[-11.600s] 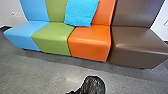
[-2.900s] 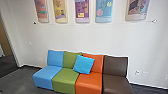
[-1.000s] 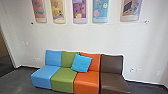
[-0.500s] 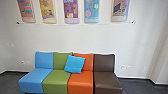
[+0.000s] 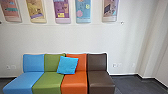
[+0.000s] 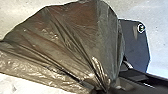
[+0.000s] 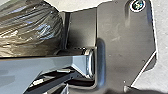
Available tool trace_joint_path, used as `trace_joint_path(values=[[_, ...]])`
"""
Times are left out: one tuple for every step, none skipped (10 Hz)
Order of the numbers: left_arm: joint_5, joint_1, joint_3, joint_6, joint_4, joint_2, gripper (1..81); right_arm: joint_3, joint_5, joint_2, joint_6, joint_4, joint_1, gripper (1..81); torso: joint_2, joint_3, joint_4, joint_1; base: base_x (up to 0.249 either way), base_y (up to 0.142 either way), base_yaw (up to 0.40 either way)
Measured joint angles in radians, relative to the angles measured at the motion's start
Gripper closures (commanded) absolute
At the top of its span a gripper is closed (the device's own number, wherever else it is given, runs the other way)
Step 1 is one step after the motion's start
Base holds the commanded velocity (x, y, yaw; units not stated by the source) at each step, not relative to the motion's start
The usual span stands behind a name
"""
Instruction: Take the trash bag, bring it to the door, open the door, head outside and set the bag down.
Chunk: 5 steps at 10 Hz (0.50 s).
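Near side, L to R: L gripper is closed on the gathered end of the blk. trash bag, w/ folds drawn tight to it; bag is near robot's dk. base plate. R gripper: open/closed state can't be told. Far side, L to R: blue seat, green seat, orange seat & dk. brown seat adjoin in a row, backs to the wall. Lt. blue cushion, tilted, leans across green & orange backrests. Posters hang in a row above. Outlets sit low on wall, R of brown backrest; dk. baseboard borders grey floor, far R.
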Motion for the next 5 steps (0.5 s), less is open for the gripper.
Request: trace_joint_path(values=[[0.0,-0.001,0.0,0.0,0.0,0.0,81.1,-0.029,-0.01,0.01,-0.062,0.059,0.0,1.0,0.0,0.0,0.0,0.0,0.0,0.0,-0.227],[0.0,-0.001,0.0,0.0,0.0,0.0,81.1,-0.049,-0.021,0.02,-0.168,0.148,0.0,1.0,0.0,0.0,0.0,0.0,0.0,0.0,-0.227],[0.0,0.0,0.0,0.0,0.003,0.0,81.1,-0.065,-0.019,0.028,-0.275,0.237,0.001,1.0,0.0,0.0,0.0,0.0,0.0,0.0,-0.227],[0.0,0.0,0.0,0.0,0.003,0.0,81.1,-0.073,-0.014,0.031,-0.339,0.306,0.004,1.0,0.0,0.0,0.0,0.0,0.0,0.0,-0.227],[0.0,-0.001,0.0,0.0,0.003,0.0,81.1,-0.075,-0.006,0.032,-0.36,0.34,0.01,1.0,0.0,0.0,0.0,0.0,0.0,0.0,-0.227]])
